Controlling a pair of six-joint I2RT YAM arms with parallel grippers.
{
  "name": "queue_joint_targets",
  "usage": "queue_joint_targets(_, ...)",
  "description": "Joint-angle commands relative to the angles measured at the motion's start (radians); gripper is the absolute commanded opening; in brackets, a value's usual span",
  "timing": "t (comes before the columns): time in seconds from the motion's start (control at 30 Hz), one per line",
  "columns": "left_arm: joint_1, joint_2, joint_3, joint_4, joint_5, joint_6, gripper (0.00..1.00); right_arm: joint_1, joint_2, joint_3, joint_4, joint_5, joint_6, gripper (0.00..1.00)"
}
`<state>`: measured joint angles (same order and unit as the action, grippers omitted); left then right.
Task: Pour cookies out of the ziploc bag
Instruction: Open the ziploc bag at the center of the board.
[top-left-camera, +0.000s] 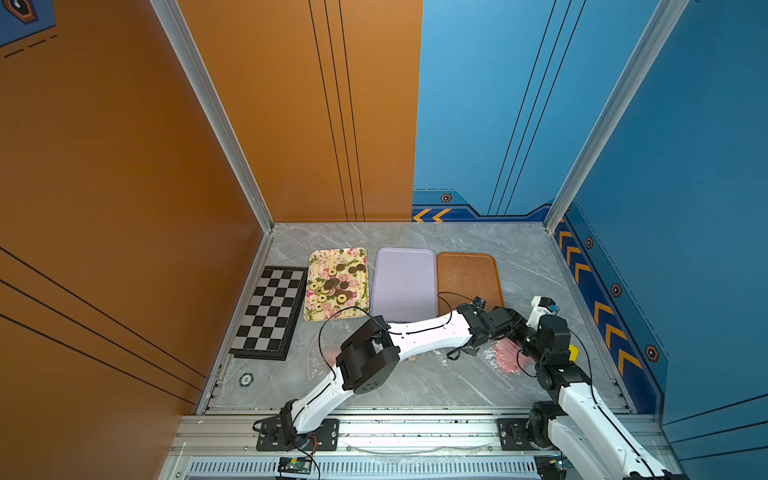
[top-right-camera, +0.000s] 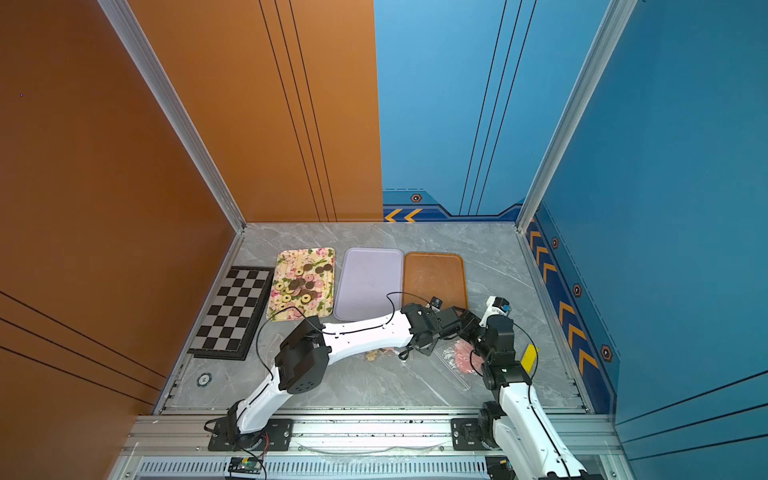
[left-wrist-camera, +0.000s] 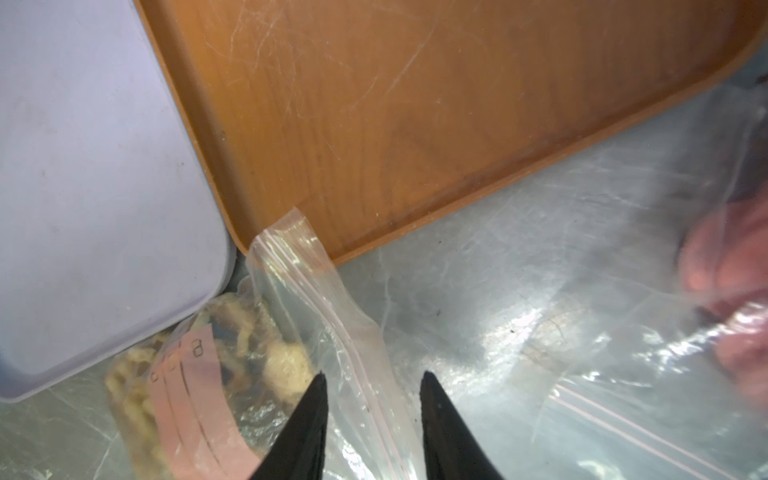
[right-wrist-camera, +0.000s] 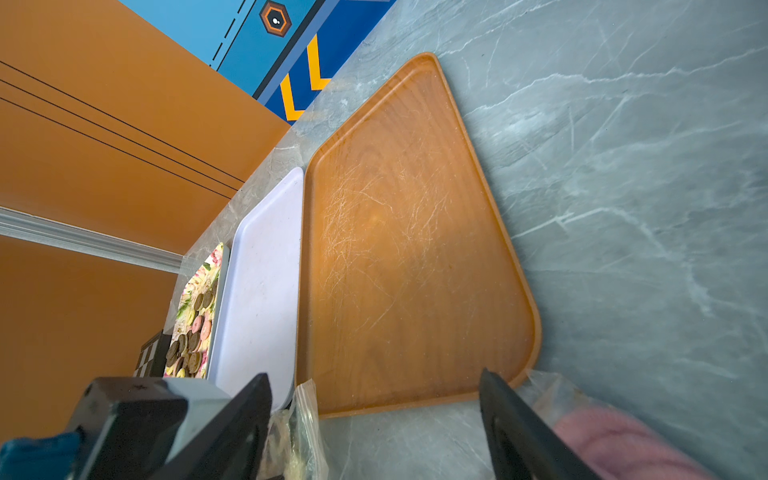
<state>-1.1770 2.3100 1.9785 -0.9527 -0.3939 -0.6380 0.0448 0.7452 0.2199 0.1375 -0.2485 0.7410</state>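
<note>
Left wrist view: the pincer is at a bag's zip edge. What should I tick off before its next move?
1. Zip strip of the cream cookie bag runs through the gap of the left pincer: ok.
2. Left pincer closed on the strip: not ok, jaws apart.
3. Bag mouth unsealed: cannot tell.
4. Lavender tray bare for pouring: ok.
5. Wooden tray bare: ok.
6. Right pincer open, holding nothing: ok.
</note>
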Motion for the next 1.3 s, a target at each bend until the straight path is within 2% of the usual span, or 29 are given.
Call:
queue_joint_targets(0.0,0.008,0.047,0.028,-0.044,-0.015,-0.016,0.37,0.0,-0.001,-0.013,-0.004,0.013,0.013,0.8)
queue_joint_targets(0.23,0.012,0.08,0.049,-0.051,-0.028,-0.022,0.34,0.002,-0.005,-0.013,0.0,0.009,0.014,0.8)
queue_joint_targets(0.33,0.011,0.093,0.063,-0.072,-0.046,-0.032,0.29,0.003,-0.006,-0.013,0.002,0.007,0.014,0.8)
queue_joint_targets(0.43,0.011,0.088,0.06,-0.072,-0.055,-0.037,0.21,0.004,-0.004,-0.013,0.002,0.006,0.014,0.8)
queue_joint_targets(0.57,0.01,0.067,0.05,-0.073,-0.077,-0.043,0.01,0.004,-0.006,-0.013,0.005,0.003,0.012,0.8)
queue_joint_targets(0.6,0.009,0.059,0.045,-0.072,-0.086,-0.044,0.0,0.004,-0.006,-0.013,0.005,0.003,0.013,0.8)
queue_joint_targets(0.83,-0.002,-0.04,-0.029,-0.073,-0.121,-0.059,0.0,0.003,-0.003,-0.013,0.007,0.009,0.009,0.8)
queue_joint_targets(1.1,-0.033,-0.299,-0.217,-0.067,-0.196,-0.055,0.0,-0.001,-0.02,-0.017,0.011,0.011,0.002,0.8)
queue_joint_targets(1.27,-0.033,-0.434,-0.326,-0.065,-0.217,-0.046,0.0,0.012,-0.015,-0.029,0.127,-0.07,0.0,0.81)
